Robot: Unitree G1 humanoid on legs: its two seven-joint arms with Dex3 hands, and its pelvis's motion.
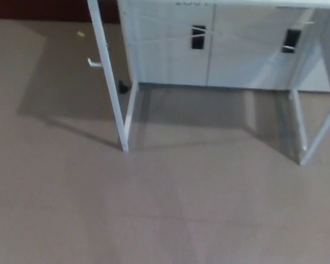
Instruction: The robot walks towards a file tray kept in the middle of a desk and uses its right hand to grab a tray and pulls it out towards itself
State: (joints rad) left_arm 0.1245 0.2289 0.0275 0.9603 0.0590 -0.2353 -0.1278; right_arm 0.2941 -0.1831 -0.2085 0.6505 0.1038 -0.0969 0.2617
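While the head view looks down at bare beige floor, neither hand shows, so their pose and fingers cannot be told. White desk legs rise on the left, another leg on the right. Behind the legs stands a pale cabinet with what seem two dark handles. No file tray is visible; the desktop lies above the frame.

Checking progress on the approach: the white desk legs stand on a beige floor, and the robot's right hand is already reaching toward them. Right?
Not quite. The head view shows the white desk legs on the beige floor, but no robot hand is in view, and neither is the file tray.
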